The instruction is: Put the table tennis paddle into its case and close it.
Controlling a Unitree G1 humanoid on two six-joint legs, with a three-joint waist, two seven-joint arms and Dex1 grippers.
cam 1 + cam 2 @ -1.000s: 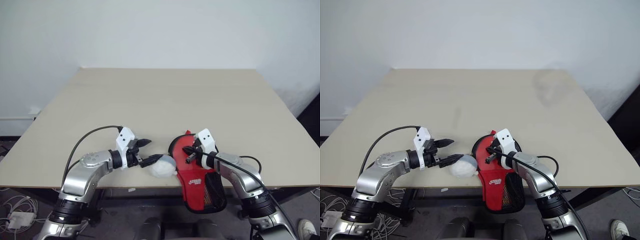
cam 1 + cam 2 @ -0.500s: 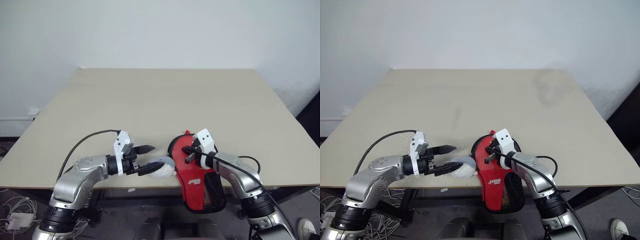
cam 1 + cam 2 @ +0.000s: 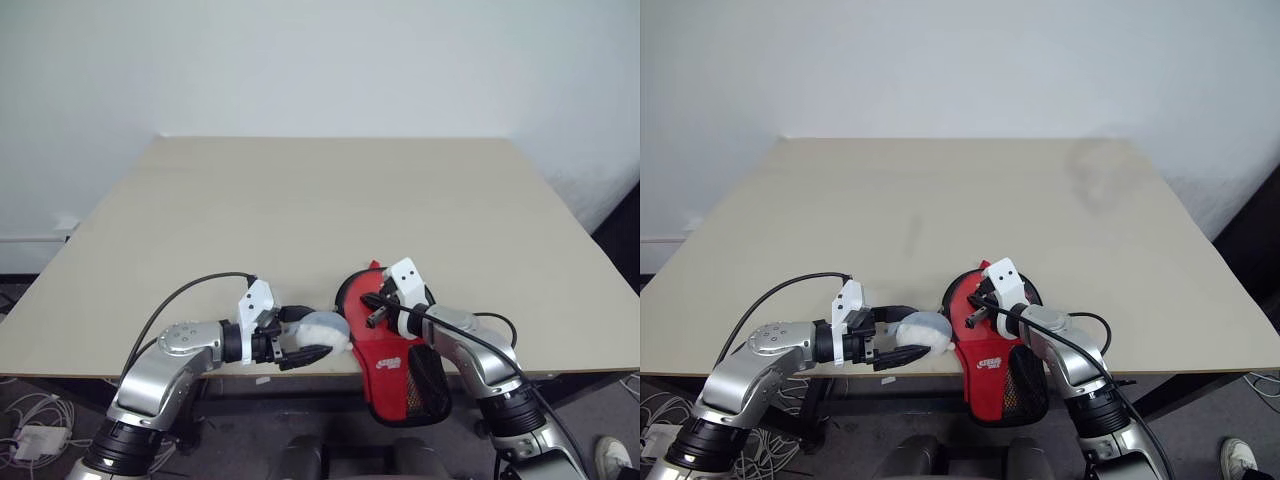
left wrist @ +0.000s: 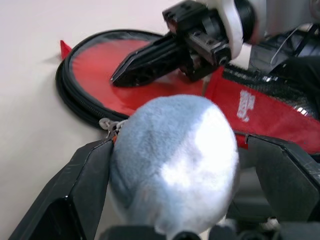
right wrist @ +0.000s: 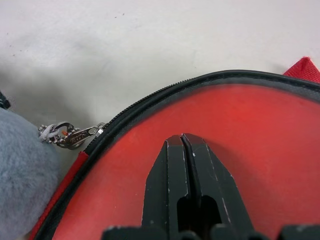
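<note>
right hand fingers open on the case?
No: in the right wrist view the right hand's two black fingers are pressed together, tips resting on the red face of the case.

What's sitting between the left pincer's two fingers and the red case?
A fluffy pale grey pompom, flanked by the left pincer fingers and attached to the zipper pull on the case. The left wrist view shows it.
</note>
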